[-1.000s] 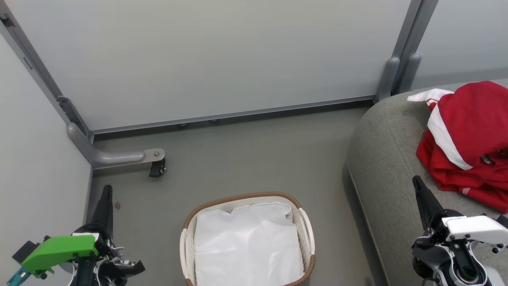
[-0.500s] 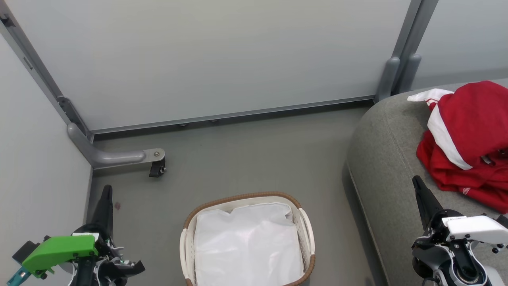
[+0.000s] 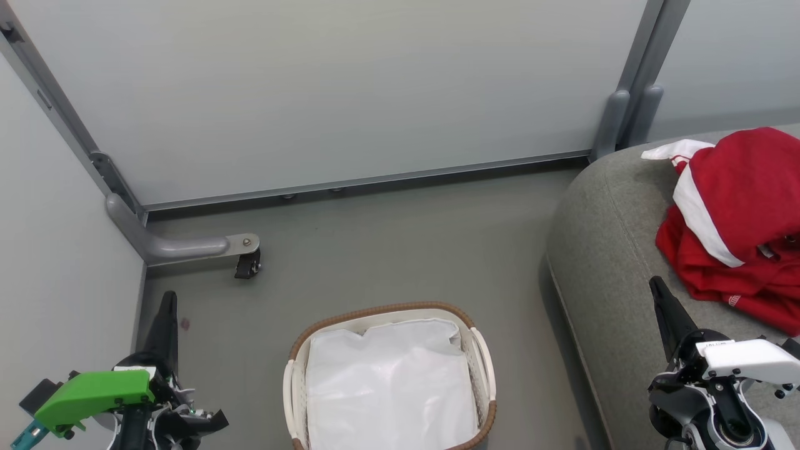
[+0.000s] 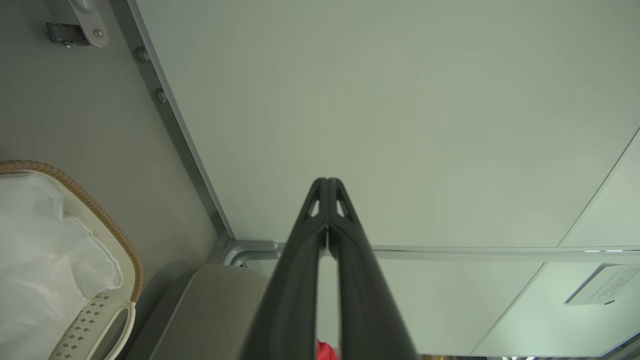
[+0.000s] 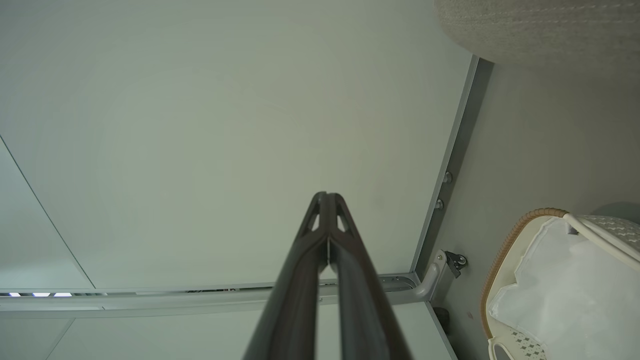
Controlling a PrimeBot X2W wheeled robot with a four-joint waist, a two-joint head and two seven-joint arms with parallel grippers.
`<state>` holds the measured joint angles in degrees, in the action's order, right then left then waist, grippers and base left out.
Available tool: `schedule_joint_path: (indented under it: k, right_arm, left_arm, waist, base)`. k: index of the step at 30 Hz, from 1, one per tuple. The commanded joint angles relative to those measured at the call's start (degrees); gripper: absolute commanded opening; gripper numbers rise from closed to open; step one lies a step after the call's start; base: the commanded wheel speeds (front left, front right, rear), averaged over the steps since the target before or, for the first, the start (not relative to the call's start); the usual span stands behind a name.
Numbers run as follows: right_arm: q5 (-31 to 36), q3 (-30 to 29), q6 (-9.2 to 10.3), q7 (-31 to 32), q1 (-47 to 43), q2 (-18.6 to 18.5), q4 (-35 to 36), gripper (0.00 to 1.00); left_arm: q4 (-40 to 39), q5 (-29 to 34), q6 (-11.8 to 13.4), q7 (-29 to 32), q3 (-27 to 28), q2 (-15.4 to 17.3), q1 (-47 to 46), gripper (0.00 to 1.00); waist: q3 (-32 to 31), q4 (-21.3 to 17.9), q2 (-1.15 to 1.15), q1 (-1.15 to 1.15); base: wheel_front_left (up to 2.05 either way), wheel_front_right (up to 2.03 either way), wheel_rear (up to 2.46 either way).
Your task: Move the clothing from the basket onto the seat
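head view shows the red clothing point(image 3: 737, 219) piled on the seat point(image 3: 606, 262) just past the right pincer point(image 3: 655, 286), and the basket point(image 3: 387, 309) between both pincers. wrist views show the left pincer point(image 4: 327, 181) and right pincer squeezed tight, holding nothing. the clothing's writing point(image 3: 734, 300) is too tiny to read.

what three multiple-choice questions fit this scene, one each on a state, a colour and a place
1. The left gripper is: A wide open; B shut on cloth; C shut, empty.
2. The basket rim is: A brown; B green; C red.
3. The clothing lies: A in the basket; B on the seat; C in the left gripper.
Answers: 1 C, its fingertips meet with nothing between them in the left wrist view. 2 A, a brown woven band edges it. 3 B, the red heap rests on the grey cushion, and the basket holds a white liner.
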<state>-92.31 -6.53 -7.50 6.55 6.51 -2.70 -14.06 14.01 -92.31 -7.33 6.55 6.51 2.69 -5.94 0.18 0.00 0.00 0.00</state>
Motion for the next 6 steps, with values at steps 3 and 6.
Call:
schedule_joint_path:
  k: [3, 6]
  right_arm:
    - [-0.2, -0.1, 0.02, 0.2, -0.6, -0.3, 0.2, 0.0]
    - [-0.2, -0.1, 0.02, 0.2, -0.6, -0.3, 0.2, 0.0]
  left_arm:
    - [-0.1, -0.2, -0.3, 0.2, 0.1, 0.4, -0.6, 0.0]
    - [0.0, -0.2, -0.3, 0.2, 0.1, 0.4, -0.6, 0.0]
  waist:
    - [0.0, 0.0, 0.0, 0.0]
    - [0.0, 0.0, 0.0, 0.0]
  base:
    - [0.0, 0.0, 0.0]
    - [0.0, 0.0, 0.0]
